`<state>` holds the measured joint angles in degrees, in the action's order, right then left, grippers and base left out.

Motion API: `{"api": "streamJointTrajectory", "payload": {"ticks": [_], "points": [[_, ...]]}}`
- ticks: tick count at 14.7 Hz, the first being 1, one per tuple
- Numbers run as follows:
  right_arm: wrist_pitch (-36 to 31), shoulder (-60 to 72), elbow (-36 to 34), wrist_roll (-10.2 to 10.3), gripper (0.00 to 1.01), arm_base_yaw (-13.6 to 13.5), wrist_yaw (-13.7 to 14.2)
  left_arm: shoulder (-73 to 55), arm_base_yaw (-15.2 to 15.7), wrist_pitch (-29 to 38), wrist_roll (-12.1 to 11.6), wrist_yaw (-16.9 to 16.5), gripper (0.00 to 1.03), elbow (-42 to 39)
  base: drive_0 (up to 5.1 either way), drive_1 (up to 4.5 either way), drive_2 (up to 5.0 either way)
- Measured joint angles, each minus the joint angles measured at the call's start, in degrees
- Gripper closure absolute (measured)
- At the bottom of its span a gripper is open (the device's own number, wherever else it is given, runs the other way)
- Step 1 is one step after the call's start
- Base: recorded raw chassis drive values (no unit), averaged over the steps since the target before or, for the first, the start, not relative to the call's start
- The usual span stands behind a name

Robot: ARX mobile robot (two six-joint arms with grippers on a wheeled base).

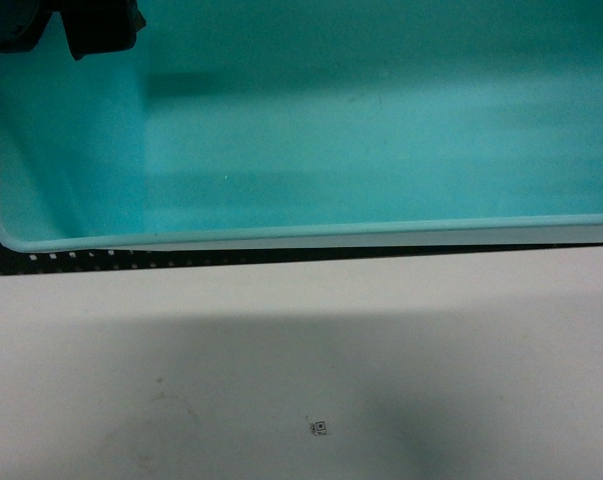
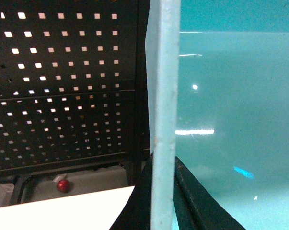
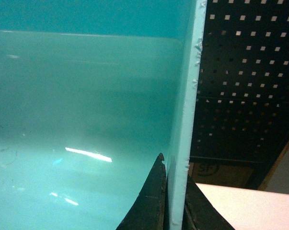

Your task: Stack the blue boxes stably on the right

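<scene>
Turquoise tub [image 1: 381, 120], two end effectors clamped

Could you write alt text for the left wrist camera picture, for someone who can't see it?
The left pincer grips the pale rim of a light turquoise tub, one dark finger on each side. Left of it stands a black perforated panel, with a white tabletop below.

The desk [image 1: 401, 340] was a plain white surface filling the lower part of the head view; a broad soft shadow lay across its middle; a small dark square mark [image 1: 320, 428] sat on it near the front, and faint ring-shaped scuffs [image 1: 156, 425] showed to the mark's left; a white corner of the desk showed in each wrist view.
</scene>
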<state>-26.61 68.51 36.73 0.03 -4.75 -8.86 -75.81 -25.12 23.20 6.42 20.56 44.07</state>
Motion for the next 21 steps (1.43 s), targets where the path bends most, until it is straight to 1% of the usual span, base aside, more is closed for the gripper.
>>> {"api": "streamJointTrajectory", "payload": {"ticks": [21], "points": [[0.00,0.00,0.00,0.00,0.99,0.00,0.00,0.00,0.00,0.02,-0.02,0.00,0.94,0.00,-1.5,-1.47,-1.5]]}}
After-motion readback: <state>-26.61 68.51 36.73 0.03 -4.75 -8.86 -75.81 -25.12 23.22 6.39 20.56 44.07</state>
